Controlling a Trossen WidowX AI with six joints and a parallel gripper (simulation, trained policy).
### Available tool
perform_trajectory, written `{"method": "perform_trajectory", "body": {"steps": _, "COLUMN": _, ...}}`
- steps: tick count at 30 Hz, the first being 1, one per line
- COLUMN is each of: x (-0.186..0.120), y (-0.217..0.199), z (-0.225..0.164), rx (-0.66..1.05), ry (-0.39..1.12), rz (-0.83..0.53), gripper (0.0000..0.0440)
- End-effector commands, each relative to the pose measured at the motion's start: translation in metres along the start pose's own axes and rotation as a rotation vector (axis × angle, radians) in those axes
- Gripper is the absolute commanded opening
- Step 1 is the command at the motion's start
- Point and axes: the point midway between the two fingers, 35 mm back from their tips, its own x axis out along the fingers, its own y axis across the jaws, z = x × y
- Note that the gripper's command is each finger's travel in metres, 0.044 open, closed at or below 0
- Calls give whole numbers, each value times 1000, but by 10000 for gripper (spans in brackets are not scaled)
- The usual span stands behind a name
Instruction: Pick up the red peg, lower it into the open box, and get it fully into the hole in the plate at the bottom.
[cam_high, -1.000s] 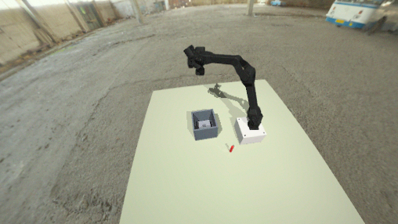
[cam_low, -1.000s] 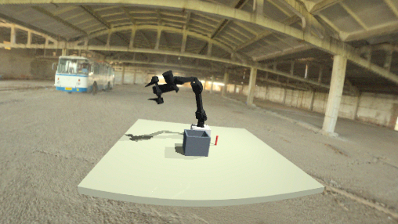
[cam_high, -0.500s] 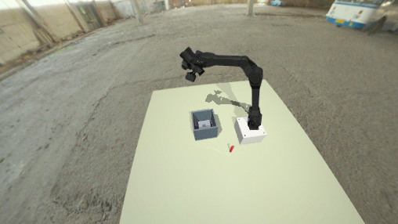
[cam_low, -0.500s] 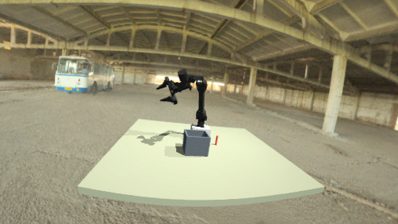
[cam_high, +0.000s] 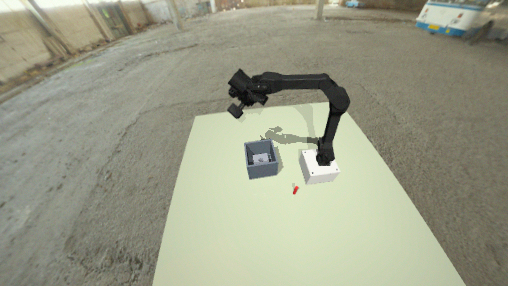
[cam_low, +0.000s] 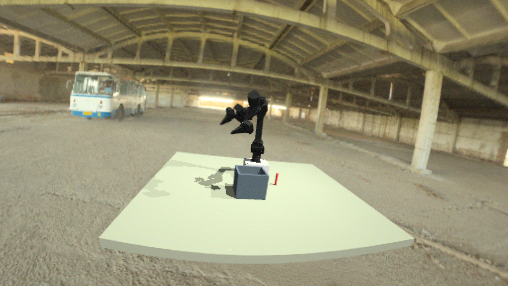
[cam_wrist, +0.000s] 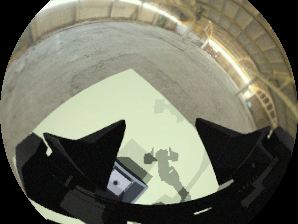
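A red peg (cam_high: 295, 190) (cam_low: 276, 179) stands upright on the table, beside the box and in front of the arm's base in the top view. The grey-blue open box (cam_high: 263, 171) (cam_low: 251, 185) (cam_wrist: 134, 191) has a pale plate (cam_high: 261, 158) (cam_wrist: 121, 177) at its bottom, with a small dark hole. My gripper (cam_high: 248, 106) (cam_low: 227, 128) (cam_wrist: 161, 122) is open and empty, high above the table and away from the peg. In the wrist view the left finger hides part of the box, and the peg does not show.
The pale green table (cam_high: 225, 225) (cam_low: 250, 230) (cam_wrist: 115, 102) carries the white base block (cam_high: 320, 176) of the arm, close to the peg and beside the box. The box walls stand up around the plate. The arm's shadow falls on the table behind the box in the top view.
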Motion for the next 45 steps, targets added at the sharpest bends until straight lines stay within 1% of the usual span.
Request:
{"method": "perform_trajectory", "body": {"steps": 1, "x": -18, "y": 24, "z": -13, "rx": 79, "ry": 21, "rz": 98, "gripper": 414}}
{"method": "perform_trajectory", "body": {"steps": 7, "x": -50, "y": 61, "z": -38, "rx": 193, "ry": 85, "rz": 247, "gripper": 412}}
{"method": "perform_trajectory", "body": {"steps": 13, "x": -82, "y": 91, "z": -70, "rx": 286, "ry": 193, "rz": 371, "gripper": 409}}
{"method": "perform_trajectory", "body": {"steps": 19, "x": -113, "y": 113, "z": -107, "rx": 361, "ry": 332, "rz": 457, "gripper": 408}}
{"method": "perform_trajectory", "body": {"steps": 24, "x": -138, "y": 125, "z": -140, "rx": 415, "ry": 463, "rz": 496, "gripper": 407}}
{"method": "perform_trajectory", "body": {"steps": 29, "x": -161, "y": 131, "z": -174, "rx": 466, "ry": 597, "rz": 503, "gripper": 406}}
{"method": "perform_trajectory", "body": {"steps": 34, "x": -181, "y": 133, "z": -207, "rx": 515, "ry": 729, "rz": 477, "gripper": 406}}
{"method": "perform_trajectory", "body": {"steps": 39, "x": -198, "y": 130, "z": -239, "rx": 561, "ry": 849, "rz": 418, "gripper": 406}}
{"method": "perform_trajectory", "body": {"steps": 45, "x": -213, "y": 124, "z": -274, "rx": 610, "ry": 965, "rz": 314, "gripper": 406}}
